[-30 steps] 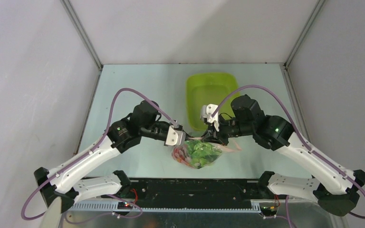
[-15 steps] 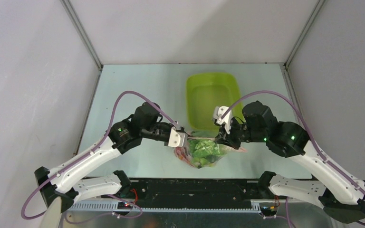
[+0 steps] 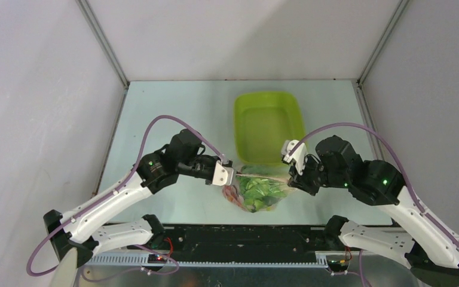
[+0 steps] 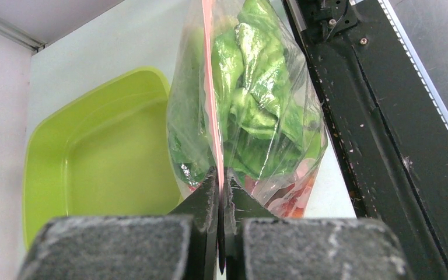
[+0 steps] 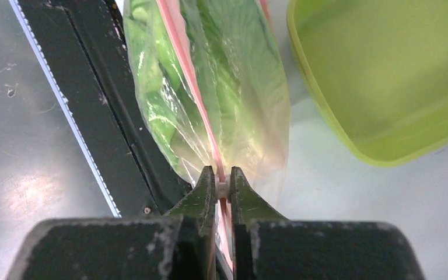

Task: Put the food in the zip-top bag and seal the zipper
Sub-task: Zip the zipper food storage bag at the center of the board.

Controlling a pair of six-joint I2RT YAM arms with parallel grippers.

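bag [image 3: 255,192] hangs stretched between claws, just in front of green tray [image 3: 239,119], food [image 4: 251,105] inside. left claw [image 3: 229,176] clenched on pink zipper [image 4: 209,70] at one end, right claw [image 3: 290,177] clenched on other end. film likely thin, floppy, slick; load light, sags. best hold: stiffer zipper strip, not film.

Left arm [image 3: 116,194], right arm [image 3: 419,218] angled inward; both jaws pinched closed.
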